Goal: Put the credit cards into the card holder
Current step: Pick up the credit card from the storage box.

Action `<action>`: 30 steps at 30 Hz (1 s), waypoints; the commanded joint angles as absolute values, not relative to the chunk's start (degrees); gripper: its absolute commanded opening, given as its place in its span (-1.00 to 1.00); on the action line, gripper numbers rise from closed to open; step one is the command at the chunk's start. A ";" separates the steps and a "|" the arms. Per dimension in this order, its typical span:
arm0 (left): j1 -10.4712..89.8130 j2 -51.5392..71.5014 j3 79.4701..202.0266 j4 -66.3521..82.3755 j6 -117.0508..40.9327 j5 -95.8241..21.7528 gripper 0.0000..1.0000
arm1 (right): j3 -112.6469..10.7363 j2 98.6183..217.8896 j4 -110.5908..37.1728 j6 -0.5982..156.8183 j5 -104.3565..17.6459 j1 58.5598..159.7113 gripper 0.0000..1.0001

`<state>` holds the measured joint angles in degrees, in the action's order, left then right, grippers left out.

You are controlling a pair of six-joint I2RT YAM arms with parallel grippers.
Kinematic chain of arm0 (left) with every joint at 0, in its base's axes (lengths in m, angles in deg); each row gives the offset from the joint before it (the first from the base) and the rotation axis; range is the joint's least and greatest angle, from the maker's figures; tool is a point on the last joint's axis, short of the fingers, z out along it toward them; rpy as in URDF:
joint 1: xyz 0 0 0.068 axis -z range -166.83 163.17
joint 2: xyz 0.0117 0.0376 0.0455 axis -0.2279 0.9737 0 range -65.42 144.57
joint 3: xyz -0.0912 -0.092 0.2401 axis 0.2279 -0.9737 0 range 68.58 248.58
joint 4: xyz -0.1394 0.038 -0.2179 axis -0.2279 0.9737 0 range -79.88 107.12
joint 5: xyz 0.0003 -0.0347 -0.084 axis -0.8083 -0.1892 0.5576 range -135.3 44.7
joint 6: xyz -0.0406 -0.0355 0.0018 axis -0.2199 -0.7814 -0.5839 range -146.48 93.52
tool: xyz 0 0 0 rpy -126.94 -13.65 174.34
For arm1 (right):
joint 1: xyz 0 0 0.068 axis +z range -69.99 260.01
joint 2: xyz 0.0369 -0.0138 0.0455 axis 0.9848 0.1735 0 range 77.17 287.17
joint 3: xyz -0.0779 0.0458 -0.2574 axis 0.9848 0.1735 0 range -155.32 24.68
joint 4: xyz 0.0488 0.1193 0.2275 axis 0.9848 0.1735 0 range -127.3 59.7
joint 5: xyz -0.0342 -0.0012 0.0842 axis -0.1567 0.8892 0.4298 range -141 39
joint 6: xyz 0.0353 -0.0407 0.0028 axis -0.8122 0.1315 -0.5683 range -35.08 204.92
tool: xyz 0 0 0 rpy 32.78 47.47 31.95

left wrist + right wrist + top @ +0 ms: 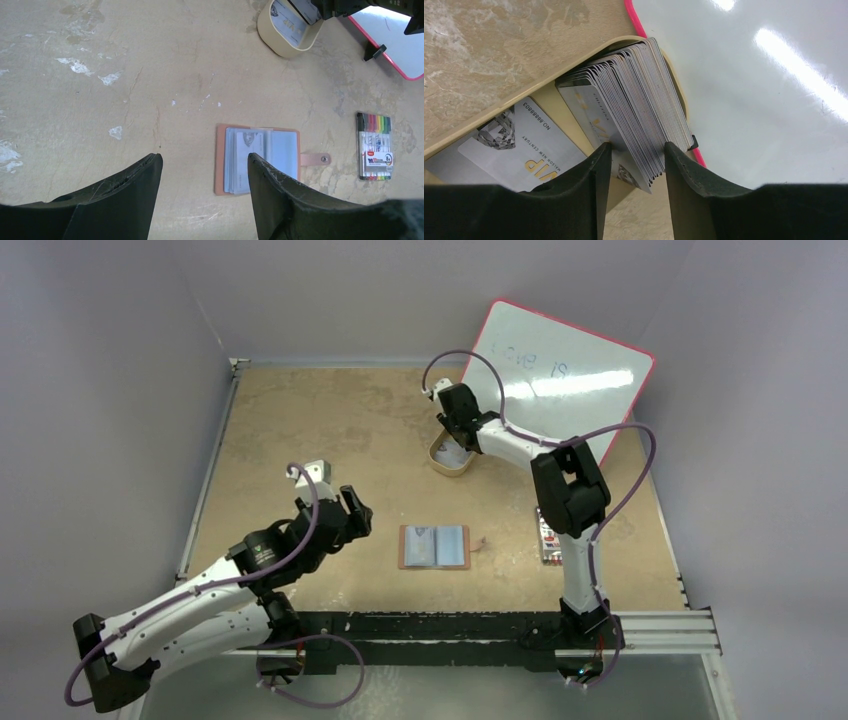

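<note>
Top view: the left gripper hovers left of centre with its fingers apart and nothing between them. The reddish-brown leather bifold card holder lies open and flat on the tan table, just below centre. The right gripper reaches into the tan oval tray above centre, beside the pink-edged whiteboard. A pack of coloured markers lies to the right of the card holder. Left wrist view: the open card holder appears at lower centre, partly behind one black finger. Right wrist view: a stack of whitish-grey plastic credit cards stands tilted on edge in the tray. The right gripper's fingers straddle the stack's lower corner. Whether they press on it cannot be told.
</note>
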<state>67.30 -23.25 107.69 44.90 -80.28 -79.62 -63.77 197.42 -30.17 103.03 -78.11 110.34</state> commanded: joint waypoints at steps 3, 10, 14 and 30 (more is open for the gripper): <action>67.22 -22.68 108.76 42.55 -80.24 -79.76 0.26 | -67.38 193.67 -31.35 104.41 -82.11 109.06 -0.16; 67.22 -21.31 108.56 42.50 -80.36 -79.60 0.26 | -68.86 193.15 -30.20 104.37 -81.58 109.03 -0.29; 67.21 -21.27 108.53 42.58 -80.19 -79.40 0.26 | -69.52 193.37 -28.93 104.04 -81.23 109.06 -0.41; 67.22 -18.02 105.58 38.18 -81.20 -77.75 0.26 | -70.26 185.00 -16.95 96.20 -71.80 109.12 -0.90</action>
<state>67.30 -18.79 106.95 42.54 -80.48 -78.12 -67.66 190.34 -20.20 99.54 -75.20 109.92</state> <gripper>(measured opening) 0.629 0.086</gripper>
